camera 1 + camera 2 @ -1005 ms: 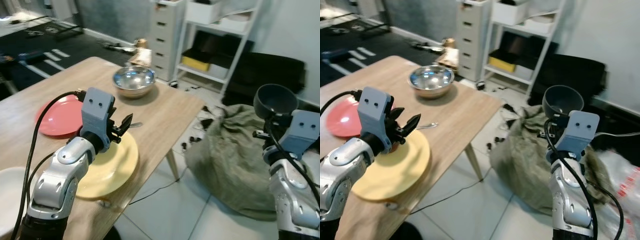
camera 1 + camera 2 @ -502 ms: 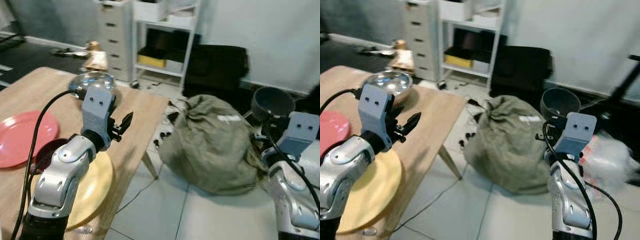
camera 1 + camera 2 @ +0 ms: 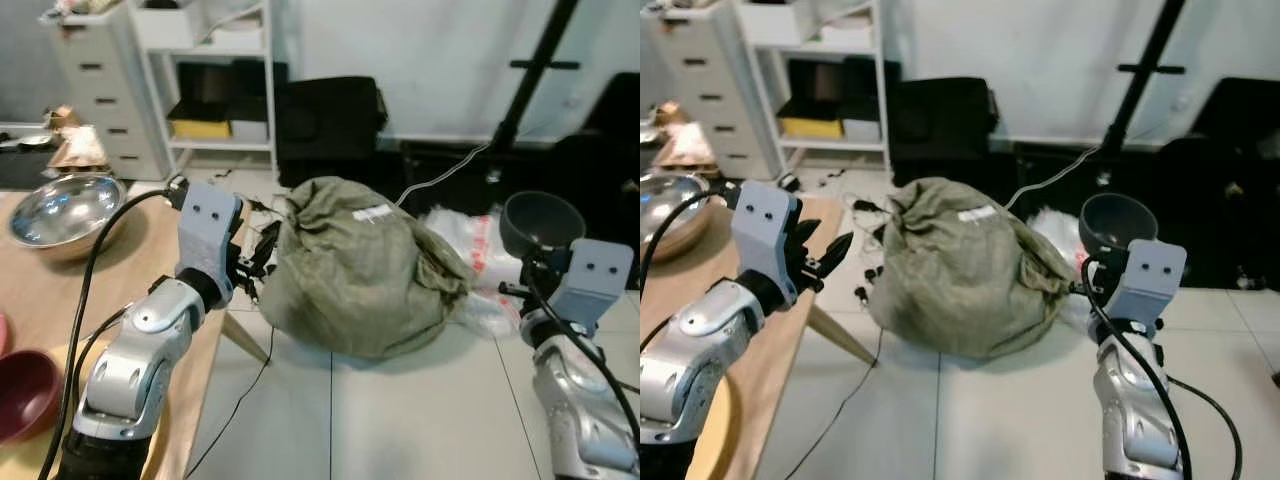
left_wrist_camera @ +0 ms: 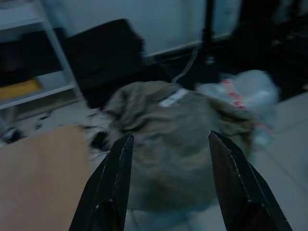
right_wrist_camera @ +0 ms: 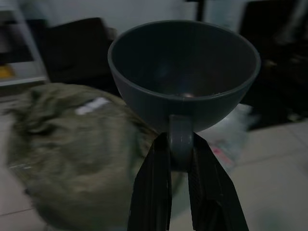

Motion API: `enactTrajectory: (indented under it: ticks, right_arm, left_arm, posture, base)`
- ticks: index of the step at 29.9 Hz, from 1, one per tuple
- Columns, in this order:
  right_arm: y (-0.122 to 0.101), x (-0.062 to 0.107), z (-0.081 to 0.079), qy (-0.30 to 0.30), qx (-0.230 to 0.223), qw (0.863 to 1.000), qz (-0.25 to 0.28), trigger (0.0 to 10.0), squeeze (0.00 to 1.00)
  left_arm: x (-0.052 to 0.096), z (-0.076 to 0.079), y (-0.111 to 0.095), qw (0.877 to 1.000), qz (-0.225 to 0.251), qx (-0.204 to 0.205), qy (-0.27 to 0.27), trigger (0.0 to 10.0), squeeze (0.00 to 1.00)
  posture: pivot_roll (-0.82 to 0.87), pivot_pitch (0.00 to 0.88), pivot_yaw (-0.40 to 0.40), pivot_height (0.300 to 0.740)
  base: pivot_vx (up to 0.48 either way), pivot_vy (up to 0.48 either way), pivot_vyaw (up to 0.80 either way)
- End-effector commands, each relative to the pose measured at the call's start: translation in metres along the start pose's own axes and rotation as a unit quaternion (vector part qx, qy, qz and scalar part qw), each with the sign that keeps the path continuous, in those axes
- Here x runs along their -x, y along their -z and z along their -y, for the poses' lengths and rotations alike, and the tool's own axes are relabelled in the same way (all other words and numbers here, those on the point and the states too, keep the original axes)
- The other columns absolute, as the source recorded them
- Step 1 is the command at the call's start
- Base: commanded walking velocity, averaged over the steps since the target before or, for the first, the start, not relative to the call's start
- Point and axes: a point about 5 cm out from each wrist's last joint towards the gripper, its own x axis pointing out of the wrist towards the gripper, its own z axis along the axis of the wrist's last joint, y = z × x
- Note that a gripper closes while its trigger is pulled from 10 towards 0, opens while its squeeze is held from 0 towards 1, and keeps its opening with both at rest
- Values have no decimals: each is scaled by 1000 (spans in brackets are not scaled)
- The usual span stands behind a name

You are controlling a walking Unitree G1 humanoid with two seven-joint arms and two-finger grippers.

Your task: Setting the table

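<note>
Off past the surface (image 3: pixel 130 290) edge, over floor tile, right end effector (image 5: pixel 179 144) pinches one dark grey bowl (image 5: pixel 183 72) by its stubby handle, held upright. Looks rigid, light plastic or ceramic; handle grip is narrow, so it may swing, and the rim is the alternative hold. Left end effector (image 4: pixel 168 168) spread, empty, aimed at one olive sack (image 3: pixel 350 265). On the surface: one steel bowl (image 3: pixel 62 208), one maroon bowl (image 3: pixel 25 392).

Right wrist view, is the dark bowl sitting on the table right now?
No, the dark grey bowl is held up in the air by its handle, pinched in the right gripper above the floor.
</note>
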Motion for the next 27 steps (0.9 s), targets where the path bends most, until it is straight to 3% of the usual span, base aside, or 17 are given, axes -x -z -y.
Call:
enactTrajectory:
  ticks: [1, 27]
  right_arm:
    - [-3, 1, 3, 7, 3, 1000, 7, 10000, 0]
    - [-2, -2, 4, 7, 3, 1000, 9, 10000, 0]
  left_arm:
    - [0, 0, 1, 1000, -1, -4, 1, 10000, 0]
    - [-5, 3, -3, 1000, 13, 8, 0, 10000, 0]
  posture:
    - [-41, 65, 104, 740]
    - [-45, 61, 106, 740]
  base:
    - [0, 0, -788]
    - [0, 0, -794]
